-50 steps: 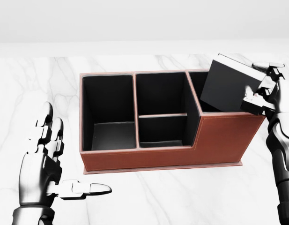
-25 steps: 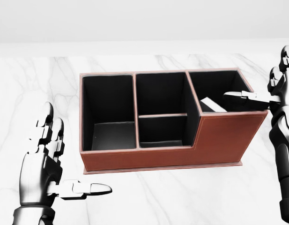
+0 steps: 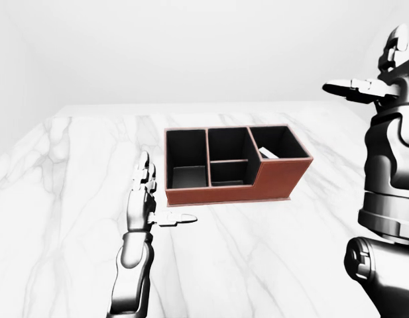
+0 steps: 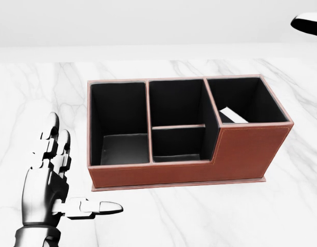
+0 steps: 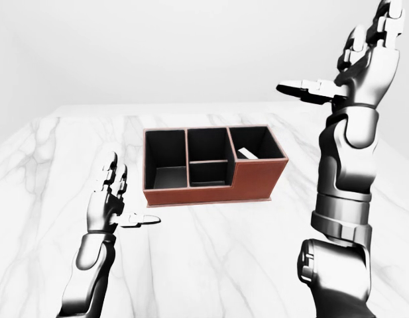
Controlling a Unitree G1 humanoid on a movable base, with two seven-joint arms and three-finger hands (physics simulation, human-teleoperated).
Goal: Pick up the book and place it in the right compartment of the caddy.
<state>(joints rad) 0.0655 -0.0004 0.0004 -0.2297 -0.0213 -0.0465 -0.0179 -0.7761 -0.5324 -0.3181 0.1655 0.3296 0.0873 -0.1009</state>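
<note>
The brown caddy (image 4: pixel 240 154) with black compartments stands on the white marble table (image 4: pixel 199 221). The dark book lies inside its right compartment; only a pale edge of the book (image 4: pixel 232 114) shows above the wall. My right hand (image 5: pixel 337 59) is open and empty, raised high above and to the right of the caddy; only a fingertip of it shows in the head view (image 4: pixel 308 22). My left hand (image 4: pixel 78 170) is open and empty, to the lower left of the caddy, apart from it.
The caddy's left compartment (image 4: pixel 119 123) and the two middle compartments (image 4: pixel 178 121) hold nothing. The table's far edge (image 3: pixel 191 106) meets a plain pale wall. My right forearm (image 5: pixel 343 185) stands upright at the right of the eye views.
My right hand let go of the book, which dropped into the right compartment. The hand opened and rose up and away from the caddy. The left hand has not moved.
</note>
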